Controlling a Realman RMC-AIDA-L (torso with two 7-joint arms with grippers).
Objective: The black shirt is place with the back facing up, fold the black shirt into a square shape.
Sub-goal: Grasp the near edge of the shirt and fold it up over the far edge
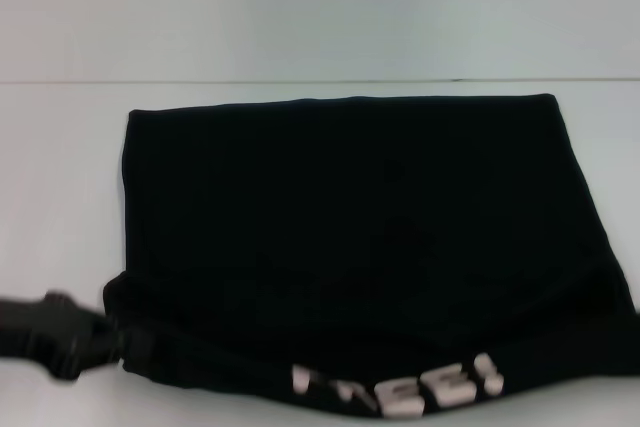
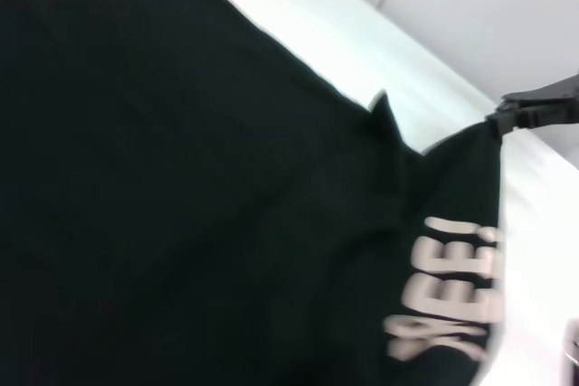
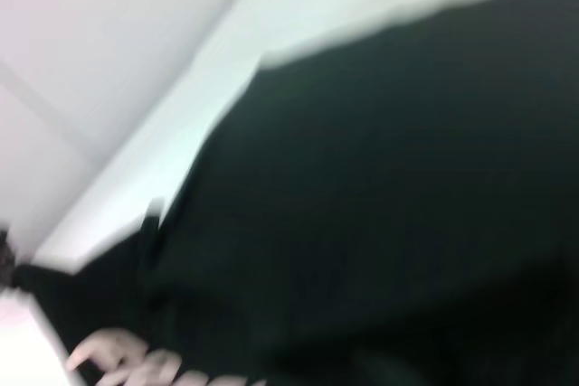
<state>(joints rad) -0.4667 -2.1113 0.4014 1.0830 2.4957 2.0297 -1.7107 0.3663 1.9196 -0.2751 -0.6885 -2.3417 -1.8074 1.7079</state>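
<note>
The black shirt (image 1: pixel 350 217) lies folded into a wide rectangle on the white table (image 1: pixel 60 167). Its near edge is raised and turned over, so white lettering (image 1: pixel 400 387) shows along that edge. My left gripper (image 1: pixel 112 339) is at the shirt's near-left corner, shut on the fabric. My right gripper is outside the head view. In the left wrist view it (image 2: pixel 496 124) pinches the shirt's (image 2: pixel 181 178) other near corner, with the fabric pulled taut beside the lettering (image 2: pixel 461 296). The right wrist view shows the shirt (image 3: pixel 389 178) and the lettering (image 3: pixel 118 354).
The table's far edge (image 1: pixel 320 80) runs across behind the shirt, with a pale wall beyond it. Bare white tabletop lies to the left (image 1: pixel 50 227) of the shirt and behind it.
</note>
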